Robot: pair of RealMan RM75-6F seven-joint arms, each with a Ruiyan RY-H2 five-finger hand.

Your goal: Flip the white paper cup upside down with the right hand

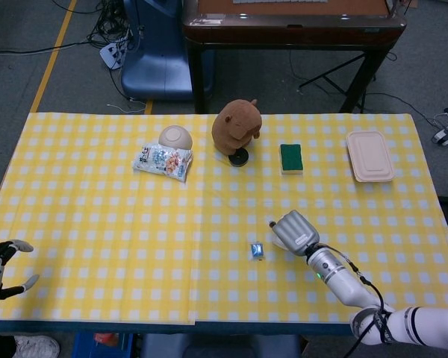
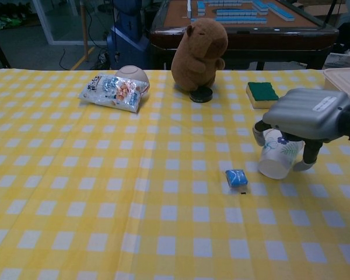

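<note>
The white paper cup (image 2: 276,157), printed with a blue flower, lies on its side on the yellow checked tablecloth at the right. My right hand (image 2: 306,114) lies over its top, thumb on the left side and a finger (image 2: 308,160) curled down its right side, not yet gripping it. In the head view the right hand (image 1: 293,231) hides nearly all of the cup. My left hand (image 1: 0,270) hangs at the table's near left corner, fingers apart and holding nothing.
A small blue packet (image 2: 236,177) lies just left of the cup. Farther back are a brown plush capybara (image 2: 199,52), a green sponge (image 2: 262,93), a snack bag (image 2: 112,91), an upturned bowl (image 2: 132,74) and a beige lidded box (image 1: 369,155).
</note>
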